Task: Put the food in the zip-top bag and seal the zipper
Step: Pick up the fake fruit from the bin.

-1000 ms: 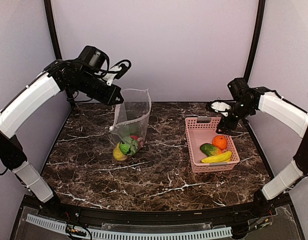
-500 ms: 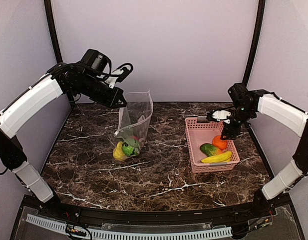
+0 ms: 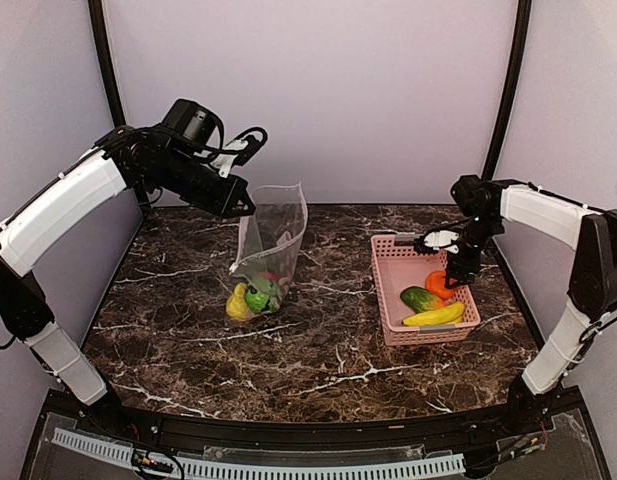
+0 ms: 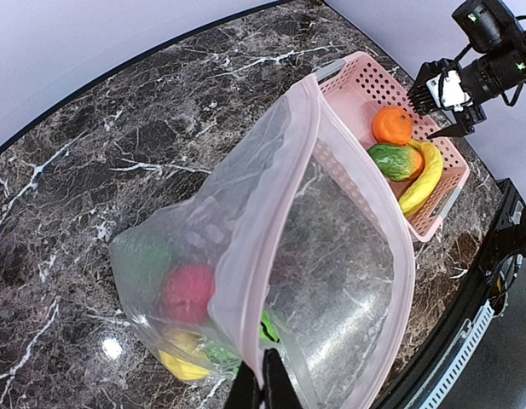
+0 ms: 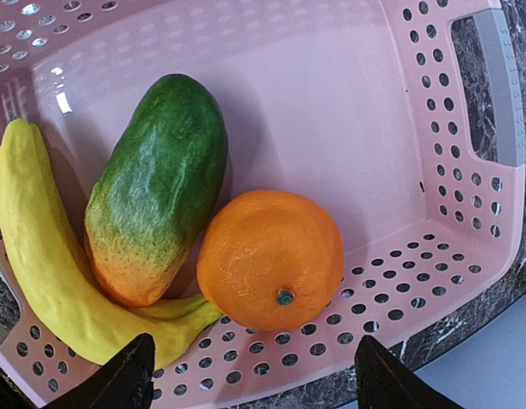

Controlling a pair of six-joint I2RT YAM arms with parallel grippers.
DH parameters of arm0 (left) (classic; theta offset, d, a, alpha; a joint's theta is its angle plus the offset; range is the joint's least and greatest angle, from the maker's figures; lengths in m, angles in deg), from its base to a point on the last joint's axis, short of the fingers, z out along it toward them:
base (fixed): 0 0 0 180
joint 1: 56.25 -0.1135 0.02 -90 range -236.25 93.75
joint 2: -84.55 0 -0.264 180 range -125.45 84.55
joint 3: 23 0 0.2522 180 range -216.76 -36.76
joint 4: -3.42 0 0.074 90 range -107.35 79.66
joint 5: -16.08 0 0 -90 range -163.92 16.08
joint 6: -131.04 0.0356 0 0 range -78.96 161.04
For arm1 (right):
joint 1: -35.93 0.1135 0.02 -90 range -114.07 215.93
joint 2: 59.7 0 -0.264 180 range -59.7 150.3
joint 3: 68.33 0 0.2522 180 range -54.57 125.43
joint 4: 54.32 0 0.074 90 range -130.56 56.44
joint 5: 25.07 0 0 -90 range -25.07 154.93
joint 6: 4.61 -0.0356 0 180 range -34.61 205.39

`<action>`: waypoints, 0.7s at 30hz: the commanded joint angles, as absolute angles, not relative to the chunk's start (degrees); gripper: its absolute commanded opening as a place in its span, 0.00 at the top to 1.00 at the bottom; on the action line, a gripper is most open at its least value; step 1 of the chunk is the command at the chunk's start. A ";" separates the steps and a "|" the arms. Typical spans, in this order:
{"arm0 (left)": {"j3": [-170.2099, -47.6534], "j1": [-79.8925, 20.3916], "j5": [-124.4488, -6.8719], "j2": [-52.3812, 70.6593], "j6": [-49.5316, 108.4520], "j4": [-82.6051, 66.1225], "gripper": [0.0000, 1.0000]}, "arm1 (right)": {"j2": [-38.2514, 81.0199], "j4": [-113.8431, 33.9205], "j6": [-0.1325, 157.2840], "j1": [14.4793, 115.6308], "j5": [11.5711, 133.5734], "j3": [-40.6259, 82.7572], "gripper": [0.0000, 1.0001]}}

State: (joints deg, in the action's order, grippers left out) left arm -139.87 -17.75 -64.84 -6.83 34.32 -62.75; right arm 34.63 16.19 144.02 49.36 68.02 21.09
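The clear zip-top bag (image 3: 273, 235) hangs upright with its mouth open, and my left gripper (image 3: 243, 205) is shut on its rim. In the left wrist view my gripper (image 4: 261, 388) pinches the pale pink zipper (image 4: 271, 204). A red apple (image 4: 187, 292), a yellow piece (image 4: 182, 365) and a green pepper (image 3: 255, 296) lie in the bag's bottom. My right gripper (image 3: 453, 262) hangs open inside the pink basket, just over the orange (image 5: 271, 260); seen from its wrist, the gripper (image 5: 258, 375) straddles the orange without touching it. Beside the orange lie a green-orange fruit (image 5: 160, 221) and a banana (image 5: 49, 281).
The pink slatted basket (image 3: 398, 250) stands at the right on the dark marble table (image 3: 318, 350), with its perforated wall (image 5: 331, 85) close round my right fingers. Purple walls close the back and sides.
My right gripper has come down and toward the front into the basket over the orange, with its jaws slightly narrower. The left gripper and the bag shifted a little to the right early on, then held still.
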 commanded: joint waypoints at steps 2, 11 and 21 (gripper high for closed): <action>-138.65 -17.67 -64.02 -6.29 33.97 -62.70 0.99 | 37.40 17.06 146.74 48.62 68.17 23.41 0.19; -137.57 -17.67 -63.45 -5.84 33.40 -62.29 0.99 | 41.53 15.83 148.99 48.62 66.40 24.54 0.22; -135.92 -17.67 -63.17 -4.39 32.68 -61.46 0.99 | 45.46 16.31 149.39 48.58 66.49 26.70 0.28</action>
